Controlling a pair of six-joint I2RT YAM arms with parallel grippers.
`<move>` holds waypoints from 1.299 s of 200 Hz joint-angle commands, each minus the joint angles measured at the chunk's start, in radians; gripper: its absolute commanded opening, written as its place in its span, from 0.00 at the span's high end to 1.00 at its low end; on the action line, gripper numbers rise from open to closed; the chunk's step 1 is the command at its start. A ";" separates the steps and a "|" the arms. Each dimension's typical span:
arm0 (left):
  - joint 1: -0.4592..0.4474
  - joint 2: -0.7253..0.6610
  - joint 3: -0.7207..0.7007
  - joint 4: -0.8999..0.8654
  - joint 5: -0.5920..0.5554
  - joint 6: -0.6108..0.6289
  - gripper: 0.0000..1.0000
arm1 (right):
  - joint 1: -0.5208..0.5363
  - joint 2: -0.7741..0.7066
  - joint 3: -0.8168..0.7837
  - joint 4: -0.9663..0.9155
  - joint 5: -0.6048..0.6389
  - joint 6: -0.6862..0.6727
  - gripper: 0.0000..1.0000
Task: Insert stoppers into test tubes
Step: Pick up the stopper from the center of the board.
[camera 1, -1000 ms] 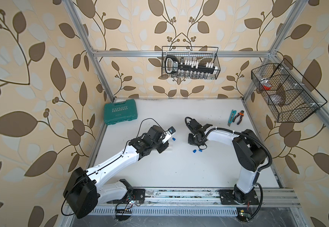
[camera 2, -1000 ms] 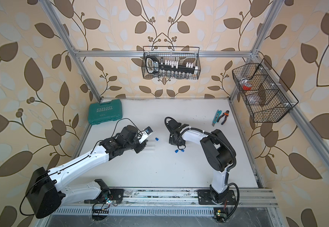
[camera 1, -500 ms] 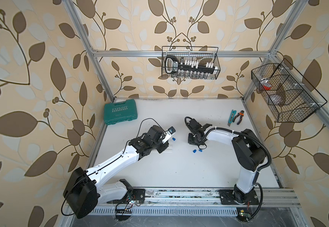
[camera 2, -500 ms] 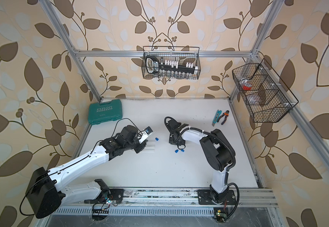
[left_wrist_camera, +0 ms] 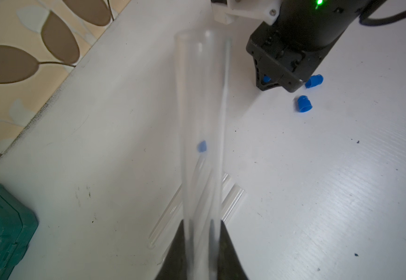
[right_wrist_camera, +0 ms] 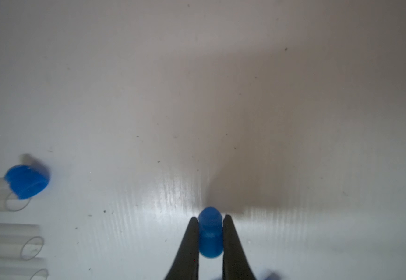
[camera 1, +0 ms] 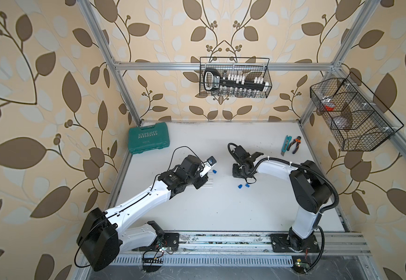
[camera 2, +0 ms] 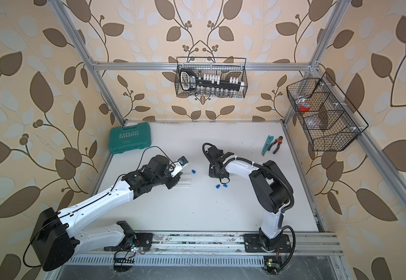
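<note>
Stoppers and test tubes, partway through capping. Only the right wrist view shows the right gripper [right_wrist_camera: 210, 218] clamped on one stopper [right_wrist_camera: 210, 237], with a black finger [right_wrist_camera: 192, 232] pressed to each side, low over the white table [right_wrist_camera: 245, 97]. Whether that plug touches the surface cannot be told. In both top views the right gripper [camera 1: 239, 172] [camera 2: 215, 174] points down at mid-table and hides the plug. The left wrist view gives only a blue glimpse of it between the jaws.

A loose stopper [camera 1: 214, 171] [camera 2: 193, 171] lies left of the right gripper, just beside the open ends of three lying test tubes [right_wrist_camera: 31, 248]. These rest side by side and appear in a top view only as faint clear rods. On the near side of the right gripper, apart from it, two more stoppers [camera 1: 240, 186] [camera 1: 247, 185] lie close together, and the left wrist view shows them most sharply.

The left wrist view also shows the left gripper [left_wrist_camera: 202, 225] closed on a fourth test tube [left_wrist_camera: 203, 97], raised off the table with its free end reaching toward the right gripper. From above, the left gripper [camera 1: 200, 183] stands left of centre, and its clear tube is hard to make out.

A green tool case [camera 1: 148, 137] sits at far left.
</note>
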 commanded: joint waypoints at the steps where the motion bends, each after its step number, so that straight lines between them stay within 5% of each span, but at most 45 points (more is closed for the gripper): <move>1: -0.005 -0.076 -0.024 0.074 0.020 0.031 1.00 | 0.003 -0.164 -0.018 0.005 -0.002 -0.114 0.87; 32: -0.004 -0.160 -0.086 0.163 0.074 0.152 1.00 | 0.002 -0.335 -0.030 -0.011 -0.119 -0.292 0.88; 80: -0.005 -0.154 -0.071 0.075 0.118 0.397 1.00 | 0.005 -0.506 -0.047 -0.086 -0.360 -0.447 0.92; 130: -0.004 -0.162 -0.106 0.118 0.075 0.545 1.00 | 0.058 -0.620 -0.102 -0.141 -0.526 -0.667 0.88; 176: -0.005 -0.226 -0.223 0.233 0.162 0.687 1.00 | 0.076 -0.609 -0.088 -0.189 -0.612 -0.814 0.88; 260: -0.010 -0.235 -0.271 0.267 0.183 0.792 1.00 | 0.135 -0.487 -0.042 -0.188 -0.678 -0.859 0.88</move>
